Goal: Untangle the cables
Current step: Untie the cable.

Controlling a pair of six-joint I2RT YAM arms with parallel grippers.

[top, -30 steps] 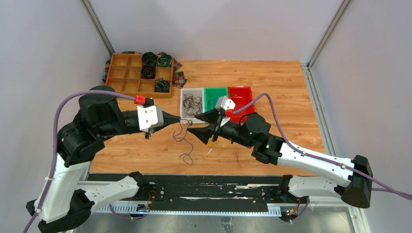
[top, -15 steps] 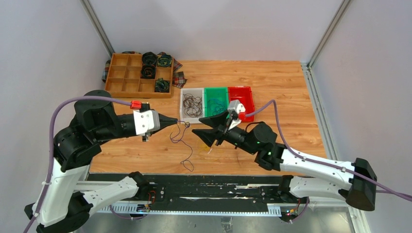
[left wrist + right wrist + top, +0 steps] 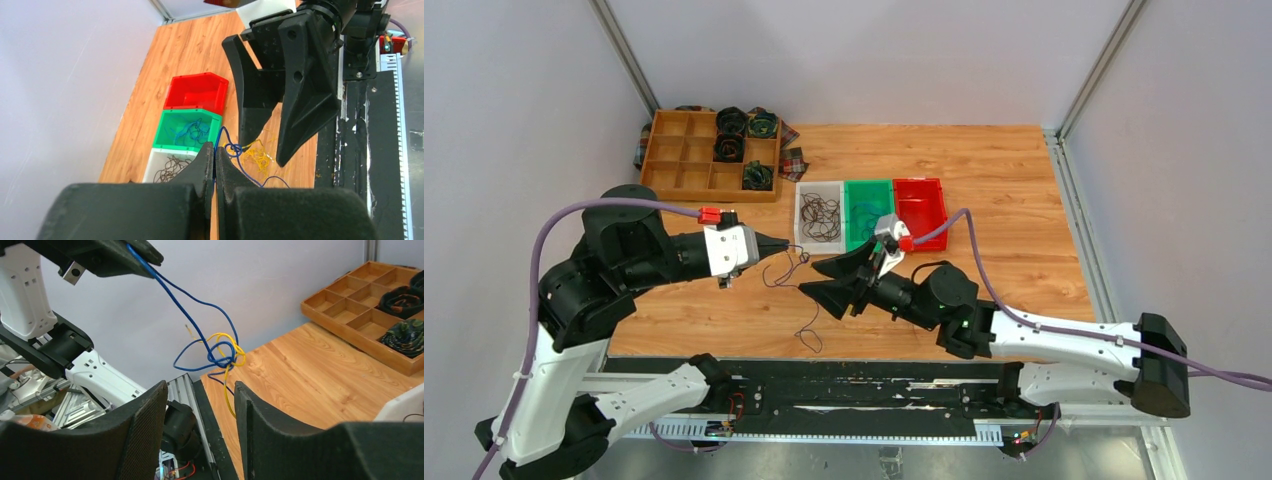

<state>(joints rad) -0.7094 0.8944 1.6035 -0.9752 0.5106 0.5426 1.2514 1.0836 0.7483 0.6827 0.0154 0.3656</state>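
**Blue cable pinched left, right jaws wide at knot**

Pinching blue cable (image 3: 170,296) in left gripper (image 3: 214,156), jaws closed tight on it. Held up off table (image 3: 984,180), knotted with yellow cable (image 3: 226,385) just ahead of right gripper (image 3: 200,390). Right jaws spread wide, not closed on anything; touching the knot or not, cannot tell. Loose end trailing down toward near table edge, hair-thin in top view, colours hard to read there. Dark cables in white bin (image 3: 819,184), blue ones in green bin (image 3: 867,183); red bin (image 3: 924,205) empty. Wooden tray (image 3: 656,150) far left with dark coils (image 3: 730,122), cut off at right wrist view's edge.
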